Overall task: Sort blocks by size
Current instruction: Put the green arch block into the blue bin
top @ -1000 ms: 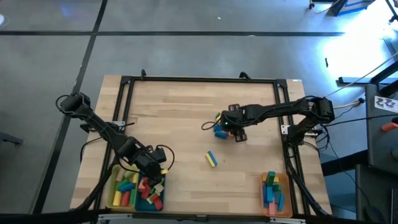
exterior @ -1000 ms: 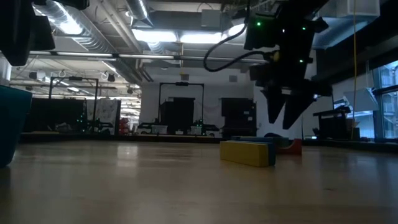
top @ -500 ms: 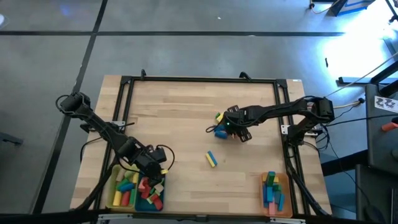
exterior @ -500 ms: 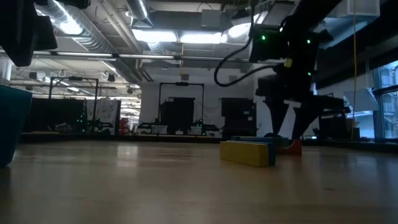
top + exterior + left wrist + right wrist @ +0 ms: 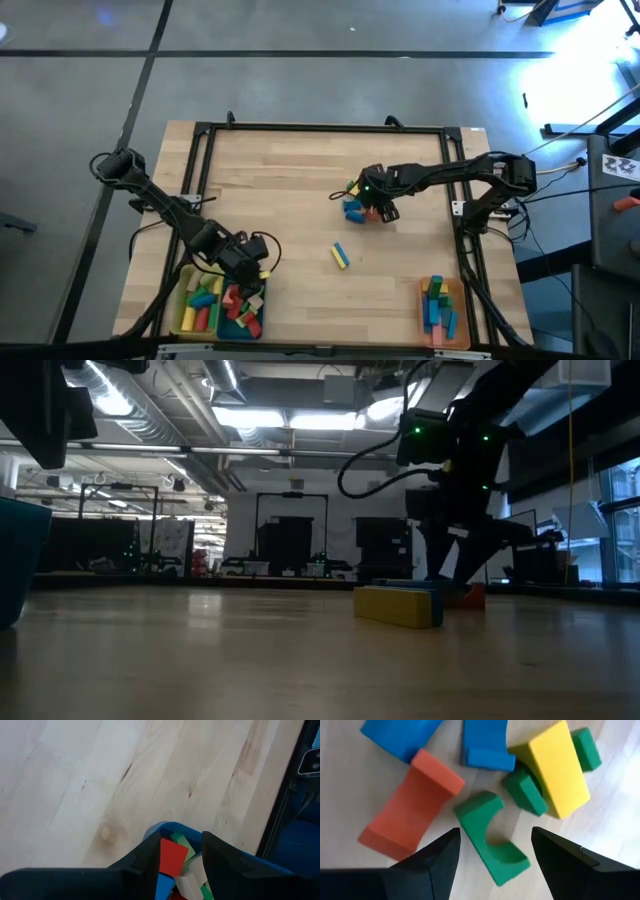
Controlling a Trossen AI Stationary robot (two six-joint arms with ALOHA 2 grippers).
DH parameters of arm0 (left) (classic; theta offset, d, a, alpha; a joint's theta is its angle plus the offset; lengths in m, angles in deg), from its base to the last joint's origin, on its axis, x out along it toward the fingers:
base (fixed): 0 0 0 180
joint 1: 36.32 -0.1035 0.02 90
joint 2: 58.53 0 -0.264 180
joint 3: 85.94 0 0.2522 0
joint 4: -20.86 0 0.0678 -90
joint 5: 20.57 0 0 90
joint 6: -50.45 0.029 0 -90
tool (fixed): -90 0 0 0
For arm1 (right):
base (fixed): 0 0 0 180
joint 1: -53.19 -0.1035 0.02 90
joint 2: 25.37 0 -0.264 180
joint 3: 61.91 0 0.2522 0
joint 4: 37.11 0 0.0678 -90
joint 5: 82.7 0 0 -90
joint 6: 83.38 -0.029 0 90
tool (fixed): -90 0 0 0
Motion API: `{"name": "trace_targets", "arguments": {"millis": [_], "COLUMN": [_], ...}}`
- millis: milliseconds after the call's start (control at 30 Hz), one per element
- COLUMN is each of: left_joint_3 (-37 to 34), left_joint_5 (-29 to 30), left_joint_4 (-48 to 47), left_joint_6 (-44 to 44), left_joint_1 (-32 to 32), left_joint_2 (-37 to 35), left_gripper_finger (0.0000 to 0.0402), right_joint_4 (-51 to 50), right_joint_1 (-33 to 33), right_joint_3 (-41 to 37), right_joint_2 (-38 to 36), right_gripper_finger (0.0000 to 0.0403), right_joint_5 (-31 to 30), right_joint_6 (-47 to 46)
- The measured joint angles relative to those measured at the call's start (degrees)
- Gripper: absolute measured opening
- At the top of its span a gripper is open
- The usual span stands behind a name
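wooden table (image 5: pixel 290 190) lies mostly bare; blocks (image 5: pixel 356 203) cluster right of centre, red, blue, yellow, green arch (image 5: pixel 492 839). right gripper (image 5: pixel 492 852) hovers above, fingers spread. left gripper (image 5: pixel 250 275), lower left, spread over trays (image 5: pixel 215 315).

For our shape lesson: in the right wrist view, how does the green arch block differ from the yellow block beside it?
The green arch block has a curved hollow cut into one side; the yellow block has one too. The green arch block lies flat on the wood between the open right pincer's fingers; the yellow block leans on other green pieces. Both are small toy blocks.
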Motion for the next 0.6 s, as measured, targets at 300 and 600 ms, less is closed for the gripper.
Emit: {"name": "trace_targets", "arguments": {"millis": [300, 600], "left_joint_3": [0.0, 0.0], "left_joint_5": [0.05, 4.19], "left_joint_4": [0.33, 2.51], "left_joint_6": [0.0, 3.17], "left_joint_1": [0.0, -0.02], "left_joint_2": [0.0, 0.0], "left_gripper_finger": [0.0122, 0.0122], "right_joint_4": [-0.05, -2.51], "right_joint_1": [-0.05, -0.18], "right_joint_3": [0.07, 1.35], "right_joint_2": [4.24, 5.34], "right_gripper_finger": [0.0237, 0.0091], "right_joint_5": [0.43, 0.99], "right_joint_6": [-0.11, -0.81]}}
